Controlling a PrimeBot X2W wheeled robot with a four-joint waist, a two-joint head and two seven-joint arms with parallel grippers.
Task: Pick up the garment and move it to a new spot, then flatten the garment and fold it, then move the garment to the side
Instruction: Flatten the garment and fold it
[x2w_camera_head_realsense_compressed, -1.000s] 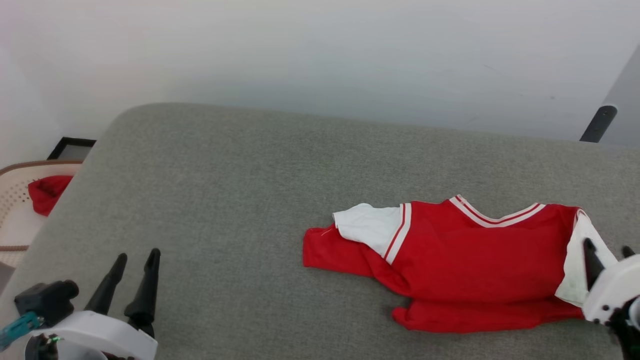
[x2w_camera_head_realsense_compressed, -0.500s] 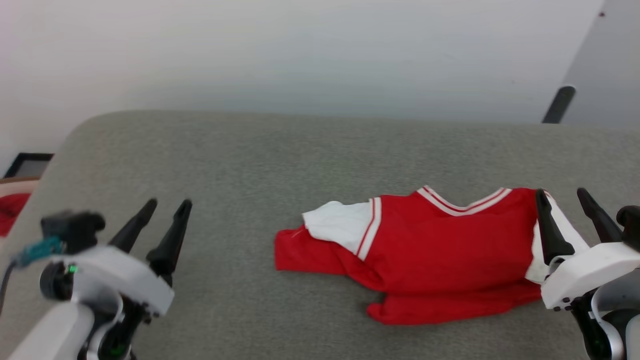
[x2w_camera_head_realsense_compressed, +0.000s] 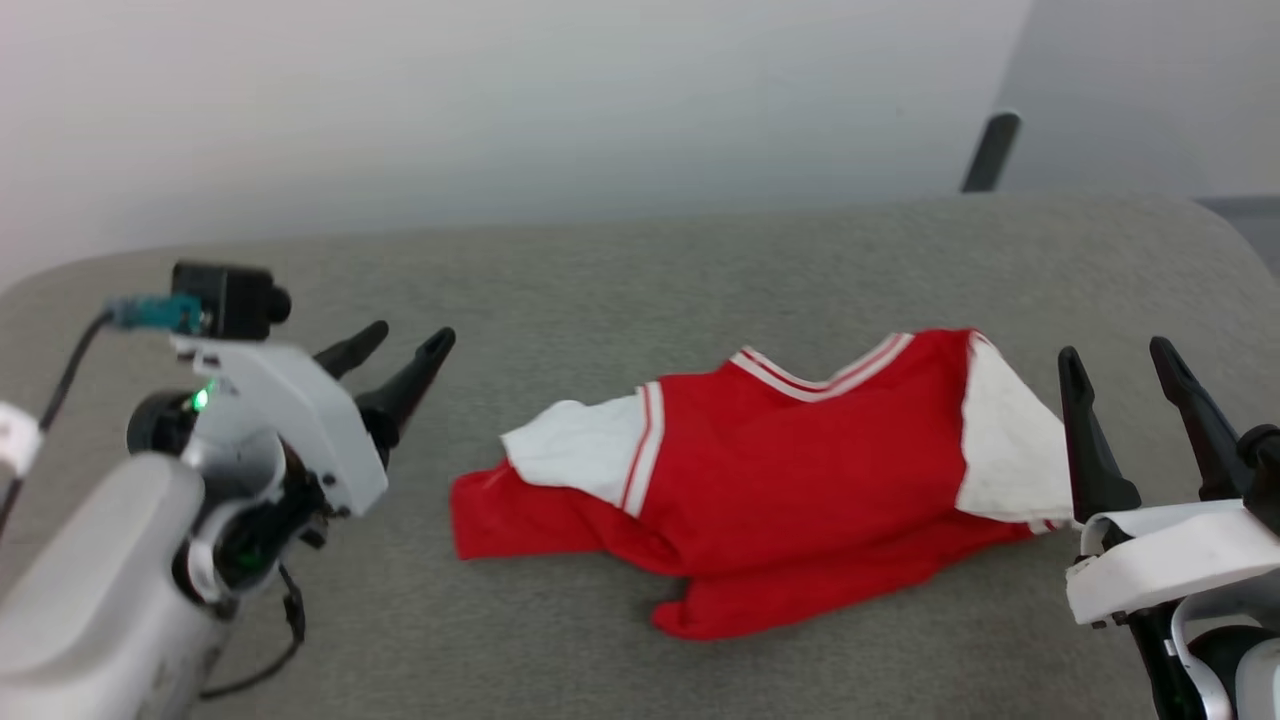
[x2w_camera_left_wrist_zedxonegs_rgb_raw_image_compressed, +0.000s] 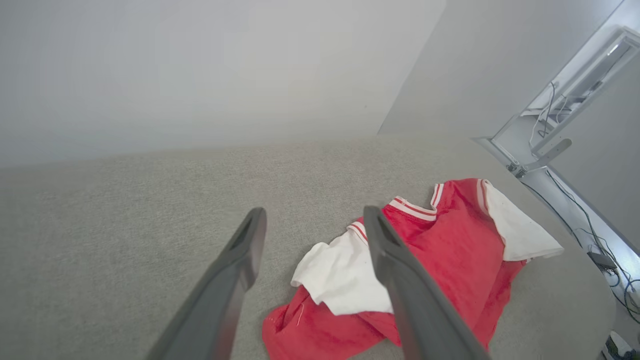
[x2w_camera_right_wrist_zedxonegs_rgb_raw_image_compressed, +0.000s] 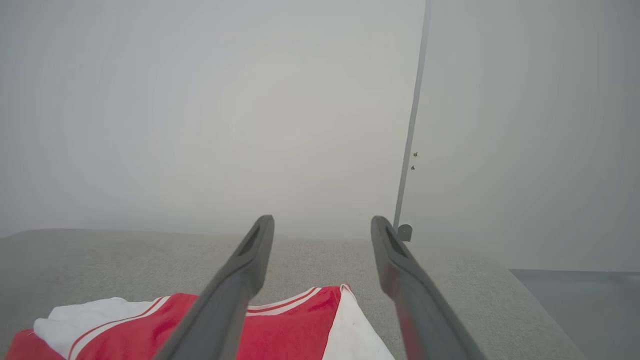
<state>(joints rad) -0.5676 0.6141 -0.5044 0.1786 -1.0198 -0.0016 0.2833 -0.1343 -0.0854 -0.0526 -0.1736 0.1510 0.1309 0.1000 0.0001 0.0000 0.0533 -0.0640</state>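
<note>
Head view, looking down on the grey fabric-covered desk.

- The jersey lies crumpled on the right half of the desk, red body up, V-neck trim pointing to the far edge. Lower hem is bunched and folded under at the near side.
- Its 2 white sleeves are showing: one spread toward my left over a red fold, the other draped at the right end.
- Left hand: fingers spread, nothing between them, raised over bare desk well to the left of the jersey and angled toward it. In the left wrist view the jersey sits beyond and to the right of the fingertips.
- Right hand: fingers spread wide, empty, just beside the right sleeve. From the head view its inner finger looks close to the sleeve's edge, but I can't tell whether it touches the cloth. The right wrist view has the jersey low in frame, under and behind the fingers.
- A dark post stands behind the far edge, against a pale wall.
</note>
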